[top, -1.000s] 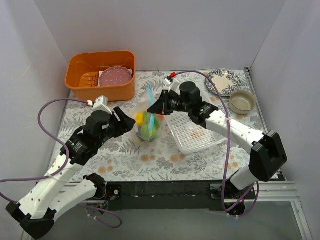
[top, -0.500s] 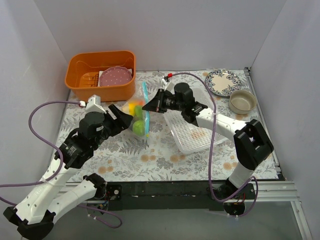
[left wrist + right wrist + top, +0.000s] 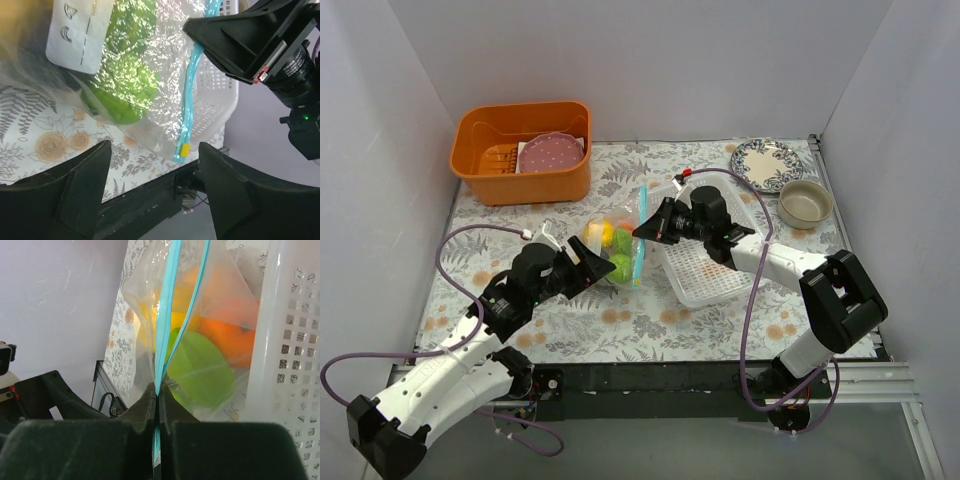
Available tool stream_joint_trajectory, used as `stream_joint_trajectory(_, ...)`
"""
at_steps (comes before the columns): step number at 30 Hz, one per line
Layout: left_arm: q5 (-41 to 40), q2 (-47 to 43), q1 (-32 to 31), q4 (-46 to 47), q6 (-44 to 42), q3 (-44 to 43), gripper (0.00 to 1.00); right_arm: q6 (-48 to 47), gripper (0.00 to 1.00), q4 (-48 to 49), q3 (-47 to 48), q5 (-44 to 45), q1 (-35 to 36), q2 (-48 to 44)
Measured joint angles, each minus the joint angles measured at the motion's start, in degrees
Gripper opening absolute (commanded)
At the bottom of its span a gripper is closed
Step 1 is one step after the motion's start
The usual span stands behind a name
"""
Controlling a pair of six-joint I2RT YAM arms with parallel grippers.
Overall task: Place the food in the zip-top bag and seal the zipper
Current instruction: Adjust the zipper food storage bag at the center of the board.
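The clear zip-top bag [image 3: 612,248] rests on the table, holding the food: green [image 3: 620,264], yellow [image 3: 605,232] and orange pieces. My right gripper [image 3: 645,229] is shut on the teal zipper [image 3: 641,235], partway along it. In the right wrist view the jaws [image 3: 158,392] pinch the zipper [image 3: 167,310], with green [image 3: 200,370] and orange [image 3: 225,335] food behind the plastic. My left gripper [image 3: 604,267] is open, just near-left of the bag. In the left wrist view its fingers [image 3: 75,190] stand wide apart below the bag [image 3: 125,75], its white label [image 3: 80,35] and the zipper [image 3: 191,90].
A white mesh basket [image 3: 720,275] lies right of the bag, under the right arm. An orange tub [image 3: 520,150] with a pink plate stands at the back left. A patterned plate [image 3: 765,163] and a bowl [image 3: 805,203] sit at the back right.
The left gripper has opened a little wider and drawn back toward the near edge. The right gripper moved right and nearer with the zipper, and the bag came down with it.
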State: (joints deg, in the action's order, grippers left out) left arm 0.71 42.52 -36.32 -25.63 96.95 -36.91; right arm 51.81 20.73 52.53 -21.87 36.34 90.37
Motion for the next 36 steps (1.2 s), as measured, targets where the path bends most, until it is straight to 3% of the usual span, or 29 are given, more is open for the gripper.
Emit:
stream_joint_trajectory(7,4.5,-2.8,-2.99,7.8,8.22,5.73,0.7,-1.4,0.01,-1.22,0.0,1.11,0.02,-0.44)
stream_joint_trajectory(17,1.2,-1.27,-11.65,13.64,15.72,9.33,0.68,-2.19,0.01,-1.29,-0.26,1.11,-0.37,-0.46)
stream_joint_trajectory(25,-3.43,-1.03,-11.91,17.22,17.35,12.59,0.62,-2.34,0.01,-1.46,-0.68,0.94,-0.39,-1.07)
stream_joint_trajectory(36,-3.93,1.33,-11.91,23.89,17.53,15.96,0.6,-2.34,0.01,-1.97,-0.7,0.44,-0.7,-1.18)
